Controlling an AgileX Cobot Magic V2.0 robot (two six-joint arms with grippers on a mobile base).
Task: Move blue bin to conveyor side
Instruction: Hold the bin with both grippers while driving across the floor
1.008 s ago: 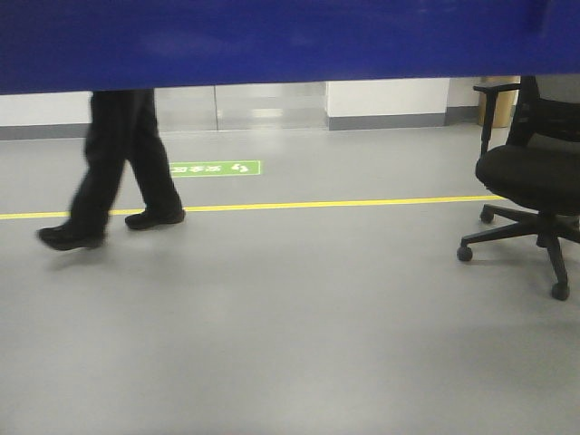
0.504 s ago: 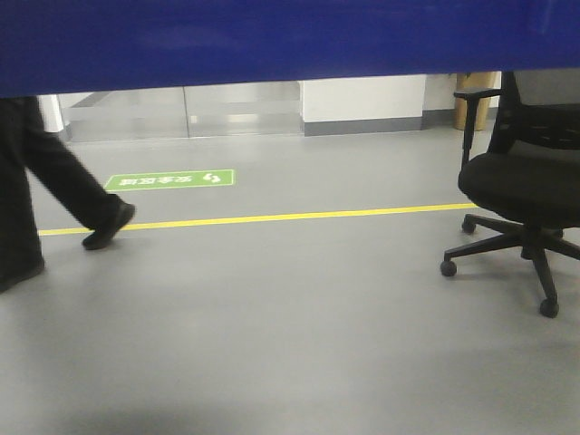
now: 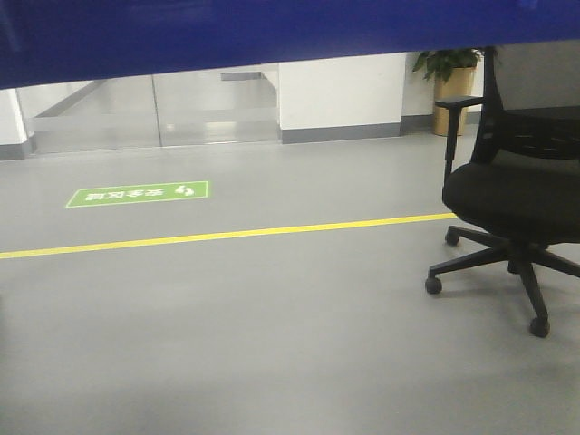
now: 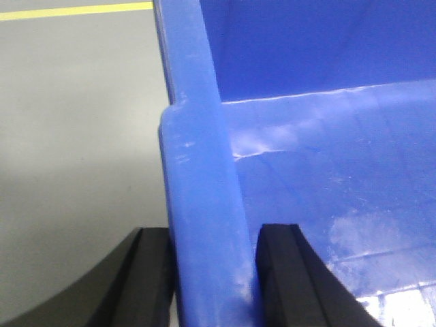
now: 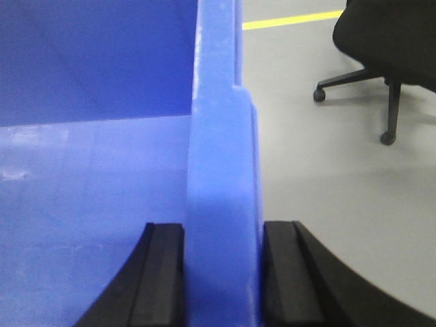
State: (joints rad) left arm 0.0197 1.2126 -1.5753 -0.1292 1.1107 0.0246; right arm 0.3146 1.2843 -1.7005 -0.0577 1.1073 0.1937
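While the left gripper and right gripper are each clamping an opposite wall of the blue bin, the bin is hanging across the top of the front view, above the floor. Carrying seems the step in hand. With the conveyor showing nowhere, the next move is calling for level, matched travel, clear of the office chair at right.
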